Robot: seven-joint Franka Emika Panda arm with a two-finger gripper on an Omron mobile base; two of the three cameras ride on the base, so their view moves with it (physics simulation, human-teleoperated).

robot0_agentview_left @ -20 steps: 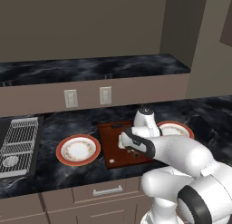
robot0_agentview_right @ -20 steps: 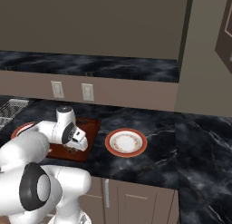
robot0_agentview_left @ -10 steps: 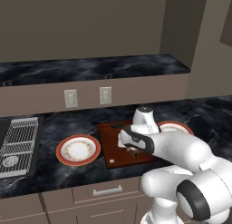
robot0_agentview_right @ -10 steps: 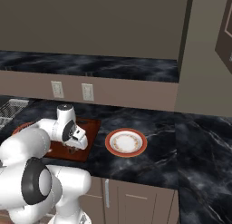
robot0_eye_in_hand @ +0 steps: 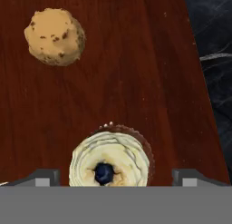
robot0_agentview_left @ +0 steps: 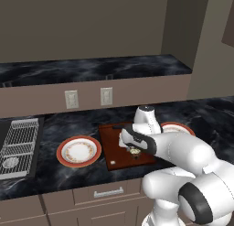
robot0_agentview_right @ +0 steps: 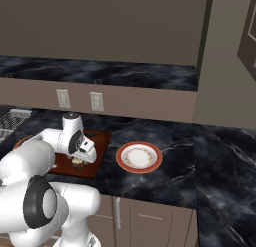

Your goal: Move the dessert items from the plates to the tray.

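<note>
The chocolate cupcake (robot0_eye_in_hand: pixel 111 162) with its pale swirled top stands upright on the reddish-brown tray (robot0_eye_in_hand: pixel 136 73). My gripper (robot0_eye_in_hand: pixel 115 177) hangs just above it, open, with a fingertip (robot0_eye_in_hand: pixel 45 177) well clear on each side. The tan pastry ball (robot0_eye_in_hand: pixel 54 36) also rests on the tray, farther along the board. In the left base view the gripper (robot0_agentview_left: pixel 134 149) sits low over the tray (robot0_agentview_left: pixel 112 145), which lies between the two orange-rimmed plates (robot0_agentview_left: pixel 78 151) (robot0_agentview_left: pixel 178 128). Both plates look bare.
A grey metal rack (robot0_agentview_left: pixel 18 140) lies on the dark marble counter at the far left. Two wall outlets (robot0_agentview_left: pixel 106 96) sit on the backsplash behind the tray. In the right base view the nearer plate (robot0_agentview_right: pixel 139 156) has open counter to its right.
The gripper's jaws have spread apart and let go of the cupcake, which now stands on the tray. The arm has barely shifted.
</note>
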